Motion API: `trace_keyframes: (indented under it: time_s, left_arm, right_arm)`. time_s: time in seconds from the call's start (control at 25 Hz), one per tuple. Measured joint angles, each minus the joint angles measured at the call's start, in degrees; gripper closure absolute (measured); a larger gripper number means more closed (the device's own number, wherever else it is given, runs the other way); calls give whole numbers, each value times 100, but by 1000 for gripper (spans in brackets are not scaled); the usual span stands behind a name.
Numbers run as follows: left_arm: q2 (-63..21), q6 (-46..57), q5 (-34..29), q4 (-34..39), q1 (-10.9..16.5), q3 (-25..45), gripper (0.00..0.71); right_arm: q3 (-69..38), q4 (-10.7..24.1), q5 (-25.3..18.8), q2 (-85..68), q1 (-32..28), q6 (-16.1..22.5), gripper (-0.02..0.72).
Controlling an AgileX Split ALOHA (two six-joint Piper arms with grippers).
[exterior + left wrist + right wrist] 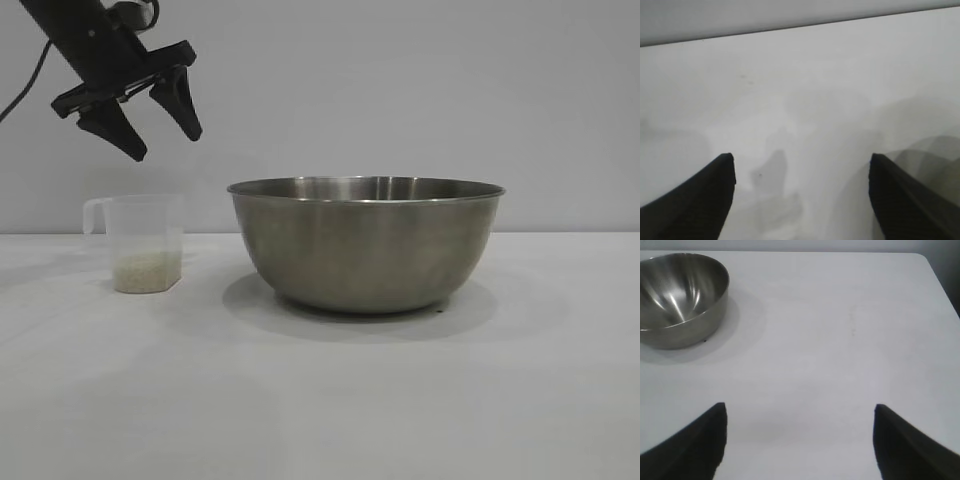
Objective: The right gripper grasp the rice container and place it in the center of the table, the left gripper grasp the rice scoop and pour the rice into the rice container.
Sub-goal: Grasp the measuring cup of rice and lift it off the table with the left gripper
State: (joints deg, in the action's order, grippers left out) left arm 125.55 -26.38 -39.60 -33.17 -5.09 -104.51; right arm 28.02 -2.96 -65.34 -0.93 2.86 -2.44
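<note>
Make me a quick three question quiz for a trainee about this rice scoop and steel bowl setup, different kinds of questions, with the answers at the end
1. True or false: the left gripper is closed on the rice scoop.
2. Where is the rice? A) in the rice container B) in the bottom of the scoop C) spilled on the table
3. Fill in: in the right wrist view, the inside of the rice container looks ____.

Key
1. False. It hangs open in the air above the scoop, touching nothing.
2. B. The scoop stands upright on the table beside the container, apart from it.
3. Empty. The right gripper is open, well away from the container.
</note>
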Motion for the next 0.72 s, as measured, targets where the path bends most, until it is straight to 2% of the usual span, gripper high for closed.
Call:
trace_keyframes:
  time_s: [0.4,0.72]
  left_arm:
    - [0,-23,-11,278,0,0,160]
    - [-203,-49,-268,546,0,0,160]
  right_arm:
    - [0,0,0,0,0,0,190]
    - [0,0,0,0,0,0,190]
